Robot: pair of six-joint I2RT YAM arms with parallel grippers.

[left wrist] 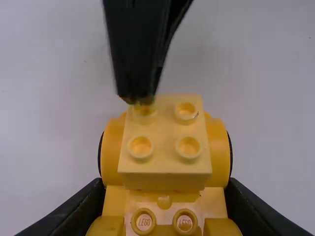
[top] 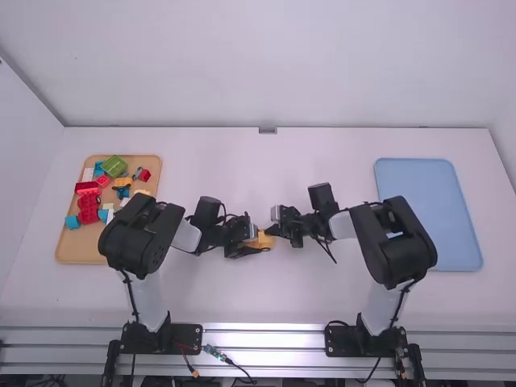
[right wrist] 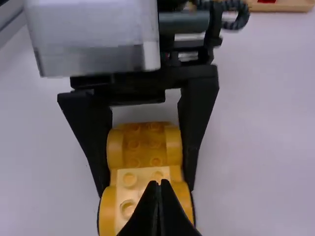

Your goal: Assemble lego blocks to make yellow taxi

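Bright, diffuse light covers the table [top: 242,298]; glare whitens the metal rail [top: 282,340] baseward of the left gripper [top: 258,239].

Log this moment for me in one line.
Taxi build; left gripper: clamped on yellow car body; right gripper: shut, tip at corner stud; pale yellow brick: atop body, studs up

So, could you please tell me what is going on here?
A robot is working on a yellow toy car near the middle of the table. Its left claw grips the car from both sides; its right claw is closed, with its tips at a corner of the paler block on top. More blocks lie in the wooden tray.
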